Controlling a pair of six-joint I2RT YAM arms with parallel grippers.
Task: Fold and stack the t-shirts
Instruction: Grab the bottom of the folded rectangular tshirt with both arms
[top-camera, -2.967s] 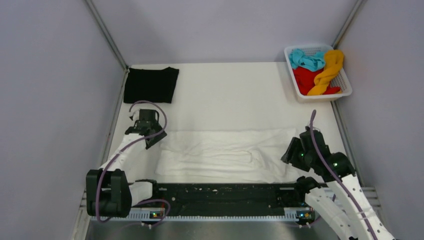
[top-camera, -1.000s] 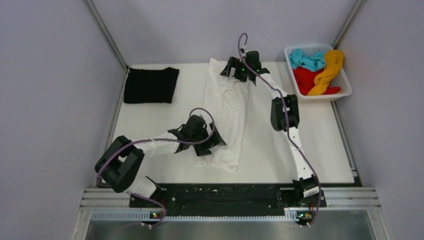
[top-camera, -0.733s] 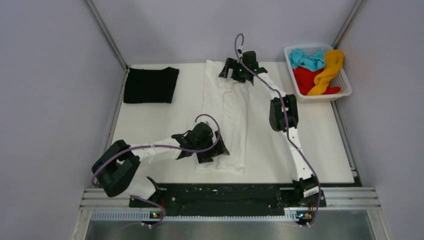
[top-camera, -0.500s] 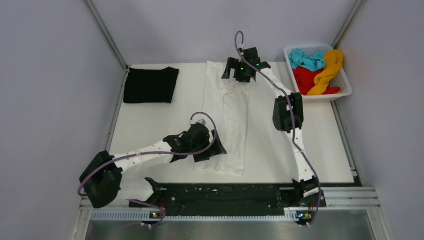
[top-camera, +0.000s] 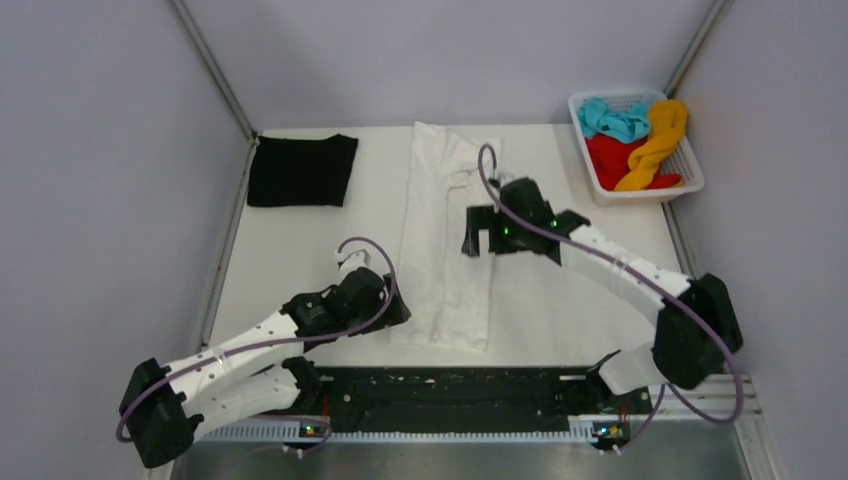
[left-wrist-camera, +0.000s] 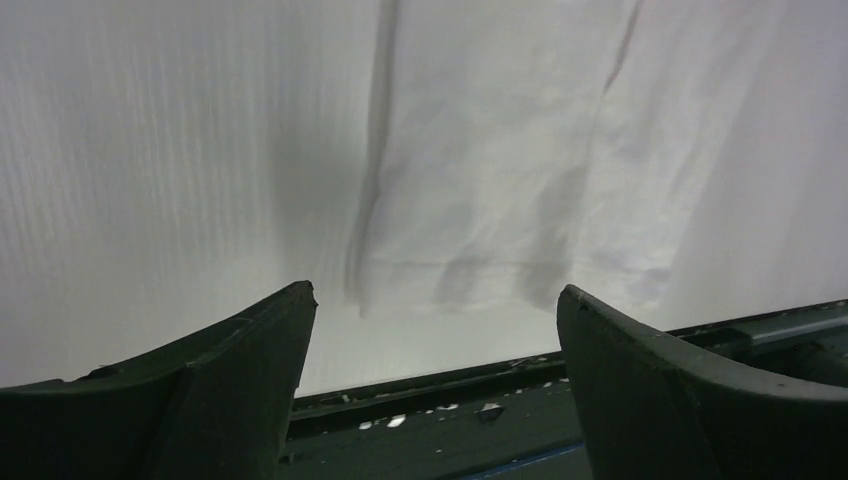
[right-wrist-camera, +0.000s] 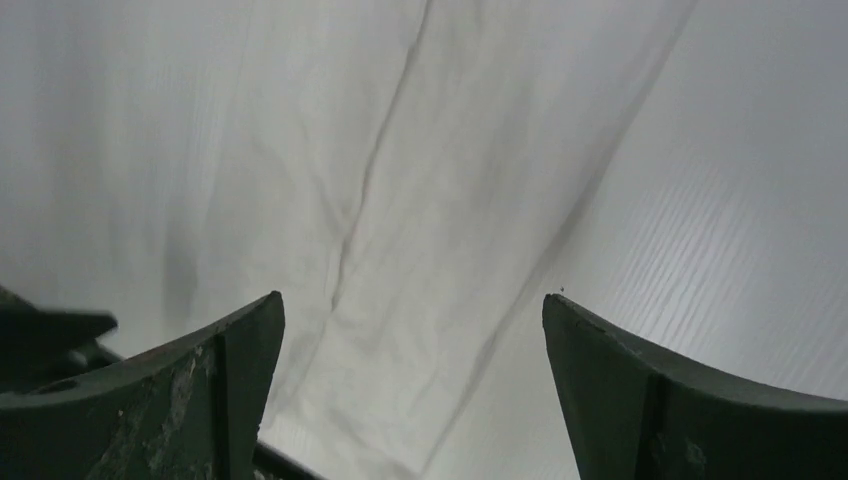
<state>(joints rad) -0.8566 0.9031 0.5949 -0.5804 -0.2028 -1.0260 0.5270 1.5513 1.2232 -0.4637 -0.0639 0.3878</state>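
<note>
A: Jaws?

B: Left jaws wide open, empty, just off the near-left corner of the white shirt (top-camera: 440, 260). Right jaws wide open, empty, over the shirt's right edge at mid-length.

A: Shirt position?

B: Flat on the desk (top-camera: 560, 300), a narrow strip running from far edge to near edge, centre. Black shirt (top-camera: 301, 170) folded, far-left corner. Teal (top-camera: 612, 120), red (top-camera: 612, 158) and yellow (top-camera: 655, 140) shirts in the basket (top-camera: 690, 185), far right.

A: Change?

B: 0.5 s ago the right jaws sat at the far collar end, the left over the near end; both have backed off. 3 s ago the strip lay crosswise; now lengthwise.

A: Meaning?

B: Judged: strip re-laid and released. End-to-end fold next, then stacking.
</note>
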